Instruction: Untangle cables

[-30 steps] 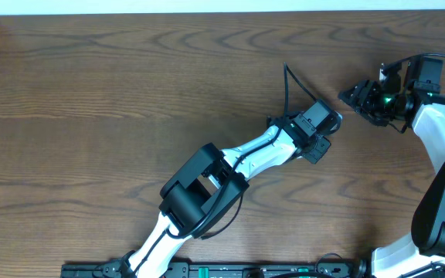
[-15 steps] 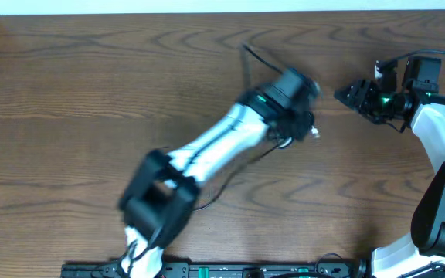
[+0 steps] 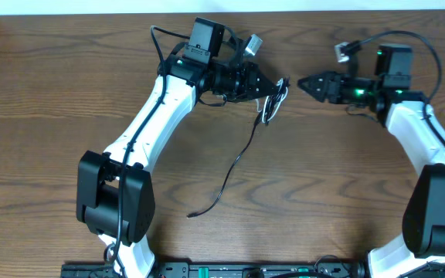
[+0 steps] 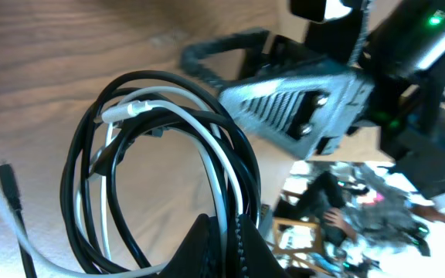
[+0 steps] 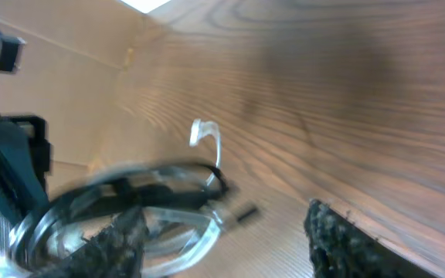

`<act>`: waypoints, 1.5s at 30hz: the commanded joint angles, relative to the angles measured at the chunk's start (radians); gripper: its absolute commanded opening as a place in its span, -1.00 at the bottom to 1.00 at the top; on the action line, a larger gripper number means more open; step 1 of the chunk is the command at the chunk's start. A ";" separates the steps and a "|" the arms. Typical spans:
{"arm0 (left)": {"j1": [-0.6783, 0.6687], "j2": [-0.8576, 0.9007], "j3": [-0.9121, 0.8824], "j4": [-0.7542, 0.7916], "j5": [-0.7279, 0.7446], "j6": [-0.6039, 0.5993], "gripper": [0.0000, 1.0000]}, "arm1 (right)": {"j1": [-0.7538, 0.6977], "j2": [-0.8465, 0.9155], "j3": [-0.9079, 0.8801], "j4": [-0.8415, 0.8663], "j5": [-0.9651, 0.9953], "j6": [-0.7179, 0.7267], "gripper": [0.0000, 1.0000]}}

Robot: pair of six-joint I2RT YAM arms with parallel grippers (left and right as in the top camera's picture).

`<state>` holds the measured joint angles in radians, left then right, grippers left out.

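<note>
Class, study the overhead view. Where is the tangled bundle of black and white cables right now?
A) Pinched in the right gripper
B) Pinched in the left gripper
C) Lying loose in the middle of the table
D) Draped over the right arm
B: the left gripper is shut on the looped cables, while the right gripper faces the bundle with its jaws open, apart from it.

In the right wrist view the cables (image 5: 145, 193) blur together; both fingers (image 5: 338, 243) of the right tool (image 5: 226, 224) run off the bottom edge. Overhead, the cable crossings at the left tool (image 3: 273, 84) are too small to read.
</note>
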<state>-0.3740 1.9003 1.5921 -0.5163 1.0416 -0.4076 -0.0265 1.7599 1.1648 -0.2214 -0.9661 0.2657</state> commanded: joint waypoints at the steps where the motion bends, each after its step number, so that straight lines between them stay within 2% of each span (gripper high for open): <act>1: 0.008 0.002 0.002 0.003 0.081 -0.035 -0.86 | 0.058 -0.021 0.019 0.044 -0.027 0.126 0.18; 7: 0.019 0.002 0.002 -0.008 -0.117 -0.091 -0.85 | 0.094 -0.021 0.019 0.140 -0.028 0.303 -0.02; 11: 0.018 0.002 0.001 -0.013 -0.243 -0.168 -0.85 | 0.102 -0.021 0.019 0.195 -0.027 0.389 -0.04; 19: 0.019 0.002 0.001 -0.014 -0.248 -0.174 -0.85 | 0.150 -0.021 0.019 0.176 0.031 0.392 -0.03; 27: 0.018 0.002 0.001 -0.015 -0.239 -0.173 -0.85 | 0.221 -0.021 0.019 0.177 0.186 0.441 -0.10; 29: 0.018 0.002 0.001 -0.015 -0.239 -0.170 -0.85 | 0.237 -0.021 0.019 0.176 0.209 0.444 -0.20; 31: 0.018 0.002 0.001 -0.015 -0.239 -0.170 -0.85 | 0.252 -0.021 0.019 0.175 0.231 0.444 -0.46; 33: 0.018 0.002 0.001 -0.015 -0.239 -0.170 -0.85 | 0.262 -0.021 0.019 0.164 0.260 0.445 -0.62; 40: 0.018 0.002 0.001 -0.010 -0.209 -0.175 -0.85 | 0.264 -0.021 0.019 0.107 0.322 0.444 -0.96; 45: 0.026 0.002 0.001 -0.005 -0.188 -0.178 -0.85 | 0.264 -0.021 0.019 0.064 0.356 0.404 -0.98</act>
<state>-0.3599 1.9030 1.5921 -0.5343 0.7994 -0.5804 0.2287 1.7527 1.1721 -0.1246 -0.6682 0.7105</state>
